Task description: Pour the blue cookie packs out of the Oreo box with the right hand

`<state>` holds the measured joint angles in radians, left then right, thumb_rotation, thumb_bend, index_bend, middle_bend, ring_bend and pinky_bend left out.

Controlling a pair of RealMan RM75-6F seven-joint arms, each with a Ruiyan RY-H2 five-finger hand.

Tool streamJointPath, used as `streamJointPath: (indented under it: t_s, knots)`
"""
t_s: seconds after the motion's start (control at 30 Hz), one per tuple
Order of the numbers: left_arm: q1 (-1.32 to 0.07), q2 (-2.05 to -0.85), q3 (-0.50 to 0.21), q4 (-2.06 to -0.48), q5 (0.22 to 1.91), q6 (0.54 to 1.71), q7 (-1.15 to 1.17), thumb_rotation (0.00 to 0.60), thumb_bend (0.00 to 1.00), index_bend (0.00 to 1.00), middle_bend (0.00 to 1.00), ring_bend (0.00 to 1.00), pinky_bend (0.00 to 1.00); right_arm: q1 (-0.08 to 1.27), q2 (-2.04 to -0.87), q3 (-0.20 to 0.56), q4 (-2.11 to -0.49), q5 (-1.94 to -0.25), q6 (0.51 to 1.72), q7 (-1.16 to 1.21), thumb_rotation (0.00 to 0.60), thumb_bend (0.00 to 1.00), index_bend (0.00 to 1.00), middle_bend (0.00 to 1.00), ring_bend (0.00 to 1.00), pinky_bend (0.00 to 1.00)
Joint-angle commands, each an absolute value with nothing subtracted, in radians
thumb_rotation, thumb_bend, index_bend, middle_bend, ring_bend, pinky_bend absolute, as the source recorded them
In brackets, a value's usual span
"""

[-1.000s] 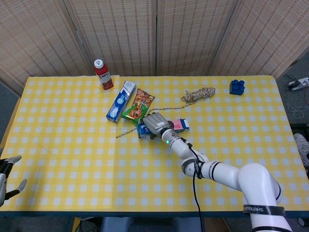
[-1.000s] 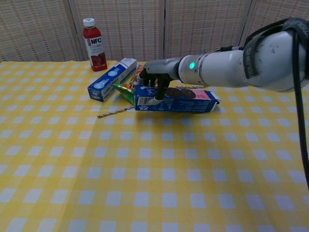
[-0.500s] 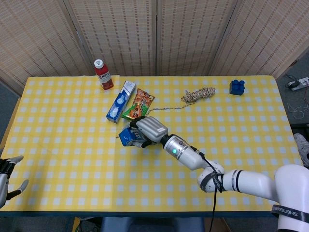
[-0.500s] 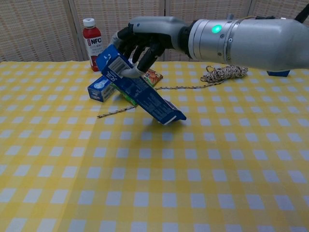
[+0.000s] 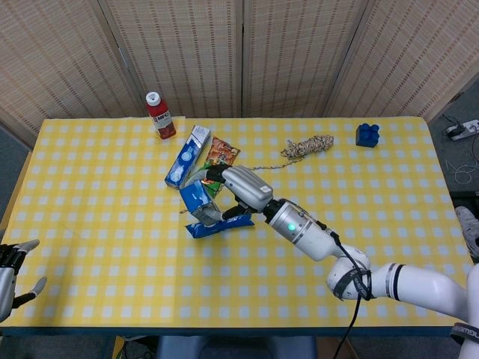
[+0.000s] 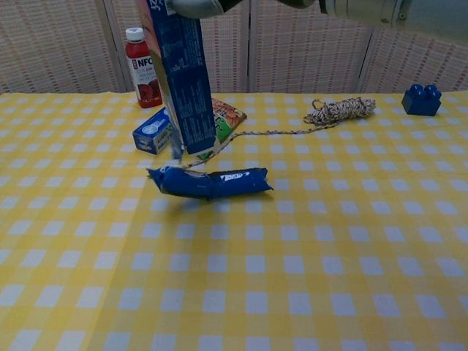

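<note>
My right hand (image 5: 241, 189) grips the blue Oreo box (image 6: 180, 77) near its top and holds it upright above the table, open end down. In the head view the Oreo box (image 5: 197, 204) hangs left of the hand. Two blue cookie packs lie on the yellow checked cloth just under the box mouth; the same cookie packs show below the hand in the head view. In the chest view the right hand (image 6: 197, 6) is cut off by the top edge. My left hand (image 5: 13, 271) hovers with fingers apart at the table's near left corner, holding nothing.
A red juice bottle (image 5: 160, 116) stands at the back left. A white-and-blue carton (image 5: 188, 156) and an orange snack bag (image 5: 219, 159) lie behind the box. A coiled rope (image 5: 307, 146) with a trailing end and a blue toy brick (image 5: 367, 134) sit at the back right.
The right hand lifted the Oreo box off the table and tipped it from flat to upright, open end down. Two blue cookie packs slid out and now lie on the cloth.
</note>
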<state>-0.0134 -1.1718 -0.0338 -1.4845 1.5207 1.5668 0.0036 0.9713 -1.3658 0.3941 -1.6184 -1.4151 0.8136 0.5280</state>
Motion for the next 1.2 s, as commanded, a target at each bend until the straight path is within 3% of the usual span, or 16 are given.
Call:
streamJointPath:
  t_s: [0.03, 0.17, 0.33, 0.6, 0.77, 0.83, 0.93, 1.0, 1.2]
  knots:
    - [-0.016, -1.172, -0.034, -1.485, 1.522, 1.564, 0.005, 0.6, 0.27, 0.26, 0.25, 0.19, 0.12, 0.961, -1.338, 0.386, -1.623, -1.418, 0.823, 0.53, 0.6, 0.33, 0.38, 0.35, 0.25, 0.24]
    - [-0.018, -1.171, -0.035, -1.489, 1.525, 1.565, 0.006, 0.6, 0.27, 0.26, 0.25, 0.19, 0.12, 0.942, -1.325, 0.383, -1.611, -1.414, 0.863, 0.534, 0.6, 0.33, 0.38, 0.35, 0.25, 0.24]
    - [-0.02, -1.171, -0.034, -1.49, 1.523, 1.56, 0.01, 0.6, 0.27, 0.26, 0.25, 0.19, 0.12, 0.936, -1.258, 0.336, -1.602, -1.389, 0.802, 0.449, 0.6, 0.33, 0.38, 0.35, 0.25, 0.24]
    - [-0.032, -1.181, -0.034, -1.494, 1.531, 1.551, 0.02, 0.6, 0.27, 0.26, 0.25, 0.19, 0.12, 0.956, -1.181, 0.25, -1.562, -1.252, 0.669, 0.153, 0.6, 0.33, 0.38, 0.35, 0.25, 0.24]
    - [-0.035, -1.185, -0.034, -1.495, 1.535, 1.552, 0.023, 0.6, 0.27, 0.26, 0.25, 0.19, 0.12, 0.991, -1.191, 0.184, -1.532, -1.111, 0.635, -0.112, 0.6, 0.33, 0.38, 0.33, 0.25, 0.24]
    - [-0.035, -1.187, -0.033, -1.495, 1.536, 1.551, 0.025, 0.6, 0.27, 0.26, 0.25, 0.19, 0.12, 1.003, -1.204, 0.169, -1.531, -1.052, 0.627, -0.162, 0.6, 0.32, 0.33, 0.29, 0.22, 0.24]
    - [-0.035, -1.187, -0.031, -1.498, 1.536, 1.551, 0.029, 0.6, 0.27, 0.26, 0.25, 0.19, 0.12, 1.022, -1.229, 0.149, -1.52, -0.977, 0.615, -0.214, 0.6, 0.29, 0.12, 0.19, 0.14, 0.22]
    - [-0.034, -1.186, -0.031, -1.499, 1.535, 1.552, 0.03, 0.6, 0.27, 0.26, 0.25, 0.19, 0.12, 1.029, -1.244, 0.14, -1.513, -0.954, 0.616, -0.233, 0.6, 0.27, 0.02, 0.14, 0.09, 0.18]
    - [-0.031, -1.189, -0.031, -1.494, 1.529, 1.553, 0.032, 0.6, 0.27, 0.26, 0.25, 0.19, 0.12, 1.013, -1.283, 0.136, -1.51, -0.96, 0.681, -0.244, 0.6, 0.26, 0.0, 0.07, 0.05, 0.15]
